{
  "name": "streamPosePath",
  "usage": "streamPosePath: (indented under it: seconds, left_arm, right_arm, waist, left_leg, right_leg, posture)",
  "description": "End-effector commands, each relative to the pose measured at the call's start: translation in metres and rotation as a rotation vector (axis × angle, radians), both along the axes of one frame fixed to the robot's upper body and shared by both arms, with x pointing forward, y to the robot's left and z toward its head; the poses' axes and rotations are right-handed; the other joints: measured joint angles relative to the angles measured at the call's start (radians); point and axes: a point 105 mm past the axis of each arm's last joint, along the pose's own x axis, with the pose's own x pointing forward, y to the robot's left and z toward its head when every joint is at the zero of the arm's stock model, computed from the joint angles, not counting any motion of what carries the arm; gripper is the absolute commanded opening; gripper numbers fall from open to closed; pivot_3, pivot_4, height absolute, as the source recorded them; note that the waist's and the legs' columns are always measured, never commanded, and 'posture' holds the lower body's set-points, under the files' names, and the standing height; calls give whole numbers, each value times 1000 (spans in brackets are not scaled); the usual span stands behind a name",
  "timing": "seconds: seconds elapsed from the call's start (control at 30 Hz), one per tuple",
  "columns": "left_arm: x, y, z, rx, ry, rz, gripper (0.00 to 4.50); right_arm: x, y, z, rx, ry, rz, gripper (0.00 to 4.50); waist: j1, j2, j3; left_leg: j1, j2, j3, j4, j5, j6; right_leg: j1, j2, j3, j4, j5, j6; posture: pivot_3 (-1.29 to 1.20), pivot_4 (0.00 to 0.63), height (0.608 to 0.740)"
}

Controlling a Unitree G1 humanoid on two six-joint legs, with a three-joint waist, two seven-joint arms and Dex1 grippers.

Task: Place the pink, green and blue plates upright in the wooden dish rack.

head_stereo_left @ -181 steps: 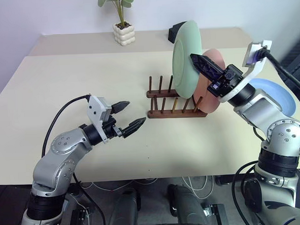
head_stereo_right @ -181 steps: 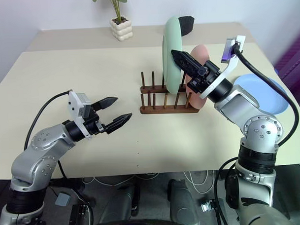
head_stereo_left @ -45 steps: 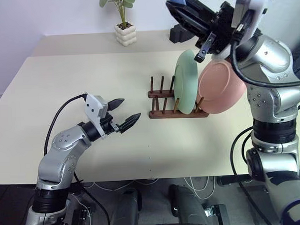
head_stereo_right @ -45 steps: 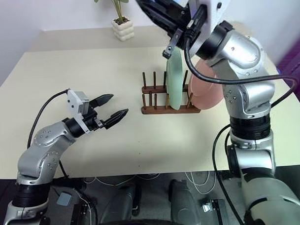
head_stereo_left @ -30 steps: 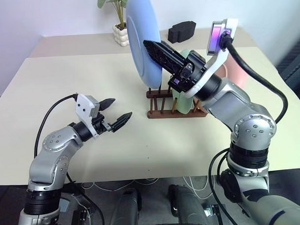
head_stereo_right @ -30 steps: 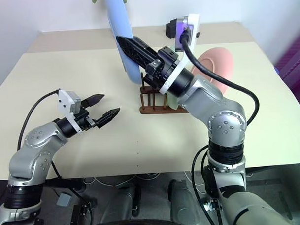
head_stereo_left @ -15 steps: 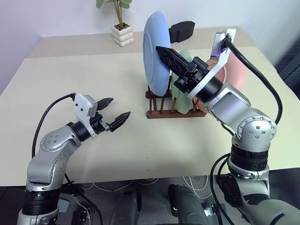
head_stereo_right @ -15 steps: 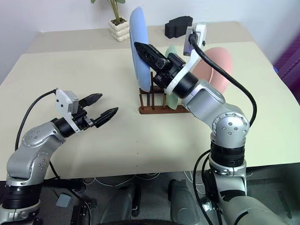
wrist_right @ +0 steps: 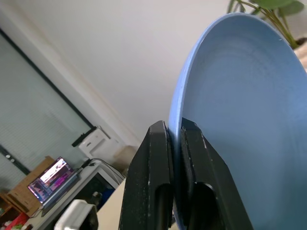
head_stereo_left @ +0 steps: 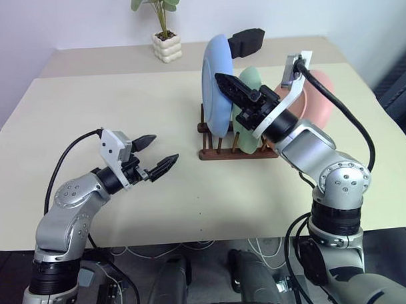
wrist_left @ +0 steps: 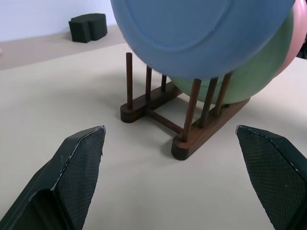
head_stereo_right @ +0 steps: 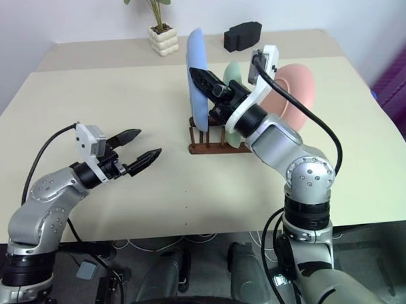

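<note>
My right gripper [head_stereo_left: 222, 80] is shut on the rim of the light blue plate [head_stereo_left: 215, 85], holding it upright over the left part of the wooden dish rack [head_stereo_left: 220, 152]. Its lower edge is down at the peg tops. The right wrist view shows both fingers [wrist_right: 153, 177] clamped on the blue plate's [wrist_right: 240, 120] edge. The green plate [head_stereo_left: 251, 100] stands upright in the rack just behind the blue one. The pink plate [head_stereo_left: 319, 98] leans at the rack's right end. My left gripper [head_stereo_left: 161, 149] hovers open over the table, left of the rack [wrist_left: 192, 129], with nothing between its fingers.
A small potted plant [head_stereo_left: 166, 41] and a black block [head_stereo_left: 246, 42] sit at the table's back. Bare tabletop [head_stereo_left: 88, 109] stretches left and in front of the rack. The table's front edge runs just below my left arm.
My right gripper has brought the blue plate down and to the right, from high above the table to the rack's peg tops. The left arm has moved a little to the left.
</note>
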Motion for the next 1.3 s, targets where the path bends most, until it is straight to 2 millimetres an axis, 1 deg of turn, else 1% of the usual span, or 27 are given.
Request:
streamPosePath:
  seconds: [0.03, 0.33, 0.43, 0.53, 0.57, 0.6, 0.63, 0.67, 0.87, 0.97, 1.13, 1.2, 1.3]
  left_arm:
    - [-4, -1, 13, 2, -56, -13, 4500]
    - [-4, -3, 12, 3, -56, -17, 4500]
    - [-4, -3, 11, 10, -55, -15, 4500]
    - [-4, -4, 11, 10, -55, -16, 4500]
    - [-4, -4, 11, 10, -55, -16, 4500]
    - [-4, -4, 11, 10, -55, -16, 4500]
    - [-4, -4, 11, 10, -54, -16, 4500]
    - [-4, -4, 11, 10, -54, -16, 4500]
    - [-4, -4, 11, 8, -53, -17, 4500]
    - [-4, -4, 11, 7, -52, -18, 4500]
    - [-4, -6, 11, 2, -56, -24, 4500]
    - [-4, -6, 12, -2, -59, -26, 4500]
    - [-4, -8, 12, -4, -55, -36, 4500]
  right_arm:
    - [-4, 2, 6, 22, -16, 13, 55]
    - [0, 1, 1, 10, 13, 8, 55]
    - [0, 1, -1, 4, 14, 10, 992]
    - [0, 0, -1, 3, 14, 9, 2524]
    - [1, 0, -2, 3, 14, 8, 2956]
    - [1, 0, -2, 2, 14, 8, 3579]
    - [1, 0, -2, 1, 13, 9, 3976]
    - [0, 0, -1, 0, 10, 8, 4468]
    - [0, -1, 3, -20, -26, 1, 4468]
    - [-3, -1, 9, -46, -78, 5, 4468]
    - [-12, -1, 21, -115, -200, 30, 4468]
    - [-16, -2, 25, -179, -271, 29, 4468]
    - [-16, -11, 33, -233, -358, -10, 4468]
  waist:
    - [0, 0, 0]
    - [0, 0, 0]
    - [0, 0, 0]
    - [0, 0, 0]
    - [0, 0, 0]
    - [0, 0, 0]
    - [0, 0, 0]
    - [0, 0, 0]
    - [0, 0, 0]
    - [0, 0, 0]
    - [0, 0, 0]
    - [1, 0, 0]
    - [1, 0, 0]
  left_leg:
    - [0, 0, 0, 0, 0, 0]
    - [0, 0, 0, 0, 0, 0]
    - [0, 0, 0, 0, 0, 0]
    - [0, 0, 0, 0, 0, 0]
    - [0, 1, 0, 0, 0, 0]
    - [0, 1, 0, 0, 0, 0]
    - [0, 1, 0, 0, 0, 0]
    - [0, 1, 0, 0, 0, 0]
    - [0, 1, 0, 0, 0, 0]
    - [-1, 1, 0, 0, 0, 0]
    - [-1, 1, 0, 0, 0, 0]
    - [-2, 1, 0, 0, 0, 0]
    - [-2, 0, 0, 0, 0, 0]
  right_leg:
    - [0, 0, 0, 0, 0, 0]
    - [0, 0, 0, 0, 0, 0]
    - [0, 0, 0, 0, 0, 0]
    - [0, 0, 0, 0, 0, 0]
    - [0, 0, 0, 0, 0, 0]
    - [0, 0, 0, 0, 0, 0]
    - [0, 0, 0, 0, 0, 0]
    - [0, 0, 0, 0, 0, 0]
    - [0, 0, 0, -1, 0, 0]
    - [-1, 0, 0, -1, 0, 0]
    - [-1, 0, 0, -1, 0, 0]
    - [-1, 0, 0, -1, -1, 0]
    - [-1, 0, 0, -2, -1, 0]
  posture:
    - [0, 150, 735]
    - [0, 150, 735]
    - [0, 150, 735]
    - [0, 150, 735]
    - [0, 150, 735]
    - [0, 150, 735]
    - [0, 150, 735]
    - [0, 150, 735]
    - [0, 150, 735]
    - [0, 150, 735]
    - [0, 150, 735]
    - [0, 150, 735]
    - [0, 150, 735]
